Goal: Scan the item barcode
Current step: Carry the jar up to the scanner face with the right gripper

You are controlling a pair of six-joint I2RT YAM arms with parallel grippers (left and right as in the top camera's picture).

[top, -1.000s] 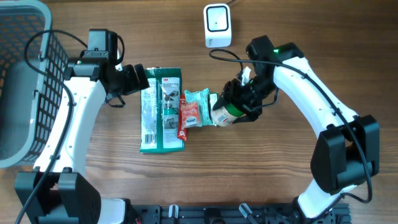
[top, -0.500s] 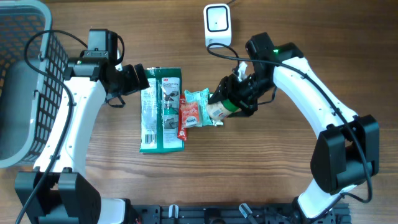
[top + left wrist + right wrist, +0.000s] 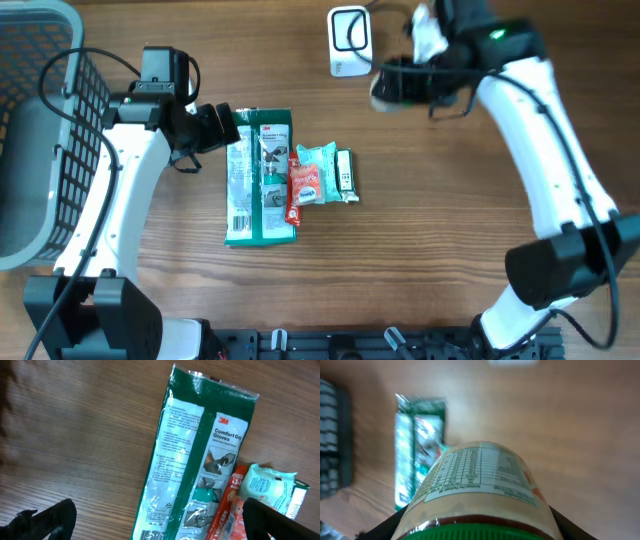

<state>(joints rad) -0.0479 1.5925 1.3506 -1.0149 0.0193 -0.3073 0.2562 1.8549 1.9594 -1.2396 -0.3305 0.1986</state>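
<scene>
Overhead view: shows the right gripper (image 3: 402,84) at 1 o'clock of the brown wooden table (image 3: 450,250), clamped on a blurred round jar with a pale label and green lid (image 3: 388,90), just beside the white box-shaped scanner (image 3: 349,40) at 12 o'clock. Lists at centre a flat green plastic gloves packet (image 3: 259,178), a narrow red sachet (image 3: 297,190), a pale teal pouch (image 3: 316,172) and a small wrapped bar (image 3: 345,174), side by side. Notes the grey mesh basket (image 3: 40,130) at 9 o'clock and the left gripper (image 3: 216,128) at 10 o'clock of the packet. Left wrist view: confirms black fingers (image 3: 45,520) spread wide, holding nothing, above the packet's upper end. Right wrist view: fills the frame with the jar, nutrition table facing the lens, dark fingers (image 3: 385,527) pressed on both sides; reveals no barcode. Progress, judged: pickup done, carry to the scanner still under way; leaves turning the barcode toward the scanner window and getting the read.
</scene>
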